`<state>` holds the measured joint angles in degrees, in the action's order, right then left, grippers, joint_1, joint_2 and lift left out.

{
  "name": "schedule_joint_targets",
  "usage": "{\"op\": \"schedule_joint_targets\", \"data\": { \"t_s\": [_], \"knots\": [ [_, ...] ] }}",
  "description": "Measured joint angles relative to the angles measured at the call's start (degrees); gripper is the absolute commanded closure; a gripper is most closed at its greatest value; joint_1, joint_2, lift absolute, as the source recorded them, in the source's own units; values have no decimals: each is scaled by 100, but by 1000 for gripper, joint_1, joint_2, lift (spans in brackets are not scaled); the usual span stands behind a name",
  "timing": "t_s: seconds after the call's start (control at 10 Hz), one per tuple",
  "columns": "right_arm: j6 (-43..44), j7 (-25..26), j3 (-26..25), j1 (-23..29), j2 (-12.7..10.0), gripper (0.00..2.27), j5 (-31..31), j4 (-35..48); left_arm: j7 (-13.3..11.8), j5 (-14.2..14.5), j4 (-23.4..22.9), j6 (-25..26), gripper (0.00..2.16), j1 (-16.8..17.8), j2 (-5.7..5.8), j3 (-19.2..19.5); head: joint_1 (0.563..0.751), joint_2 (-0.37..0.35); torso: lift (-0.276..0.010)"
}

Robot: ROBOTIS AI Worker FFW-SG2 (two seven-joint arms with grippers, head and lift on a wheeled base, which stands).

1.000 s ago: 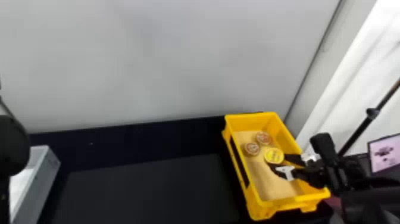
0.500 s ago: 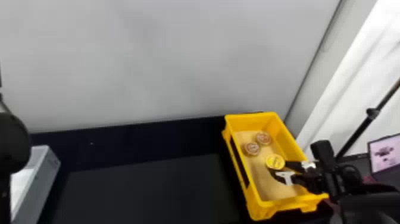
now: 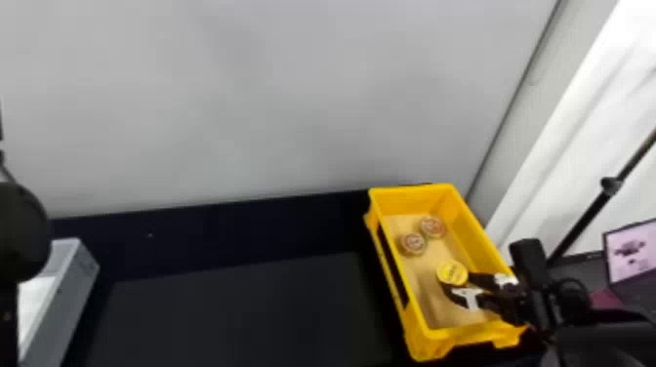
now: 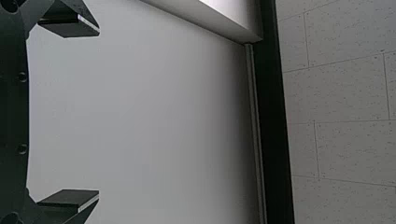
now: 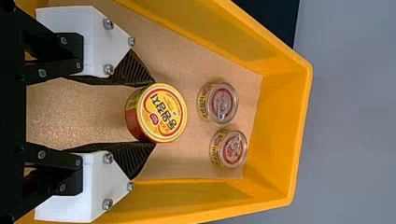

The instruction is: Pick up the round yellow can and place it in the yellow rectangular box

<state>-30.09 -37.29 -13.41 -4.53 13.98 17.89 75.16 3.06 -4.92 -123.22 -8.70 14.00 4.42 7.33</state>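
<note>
Spanning the foreground, dark bench [image 3: 234,317] carries yellow rectangular box [image 3: 427,344] on the right. Left gripper [image 4: 99,113] empty, fingers wide; right gripper [image 3: 455,282] clamped around round yellow can [image 3: 452,271] inside box, near two smaller cans [image 3: 414,244].
</note>
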Motion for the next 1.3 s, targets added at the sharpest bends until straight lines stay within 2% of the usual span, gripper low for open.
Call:
{"op": "schedule_joint_targets", "data": {
  "t_s": [0.3, 0.7, 1.1, 1.3],
  "knots": [
    [23, 13, 8, -32, 20, 678, -67, -38, -6, 0, 0, 3, 65, 14, -7, -12, 694, -78, -5],
    [-12, 130, 41, -22, 52, 98, -210, -43, -15, 0, 0, 8, 65, 15, -11, -2, 694, -78, -5],
    [18, 155, 66, -3, 61, 91, -316, 52, -27, 0, -8, 9, 65, 13, -10, 13, 694, -78, -5],
    [131, 229, 114, 71, 60, 91, -417, 574, -38, -3, -10, 10, 65, 3, -3, 26, 694, -78, -5]
  ]
}}
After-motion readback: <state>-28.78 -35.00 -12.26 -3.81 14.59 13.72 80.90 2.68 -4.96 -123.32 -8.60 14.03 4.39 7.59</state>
